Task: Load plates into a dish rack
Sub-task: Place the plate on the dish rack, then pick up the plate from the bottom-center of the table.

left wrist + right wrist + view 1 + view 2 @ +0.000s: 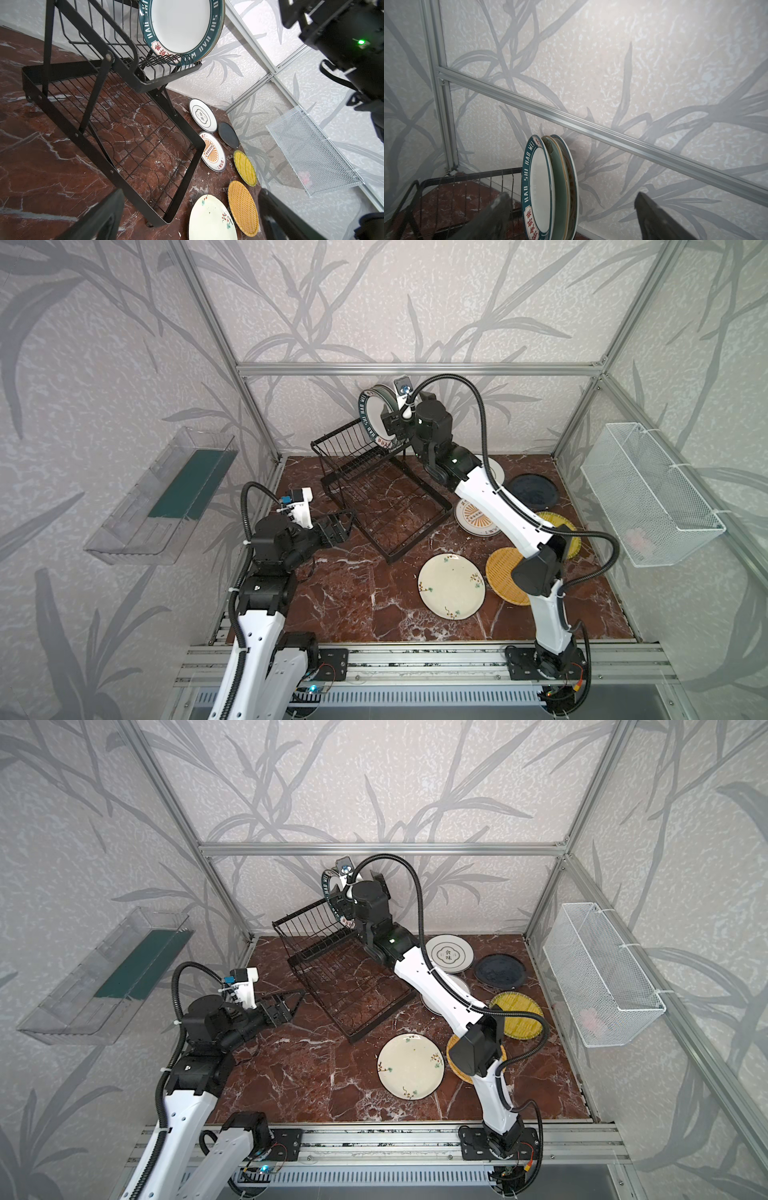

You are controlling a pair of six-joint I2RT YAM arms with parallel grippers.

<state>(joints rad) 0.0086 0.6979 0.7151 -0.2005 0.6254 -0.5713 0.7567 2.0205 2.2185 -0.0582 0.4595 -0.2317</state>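
Flat on the red marble bench (332, 605), yet to load: round cream floral plate (451, 586), yellow woven disc (505, 576). Mid-bench, left tool (347, 526) gaping, empty. Farthest, right tool (572, 194) spread wide, gripping nothing, facing teal-rimmed white plate (538, 185) upright in the upper basket of the black wire dish rack (374, 472). Best withdrawn straight back, clear of rims.

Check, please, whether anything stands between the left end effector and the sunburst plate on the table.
Yes. The lower tray of the dish rack lies between the left end effector and the sunburst plate; the right arm crosses above that plate.
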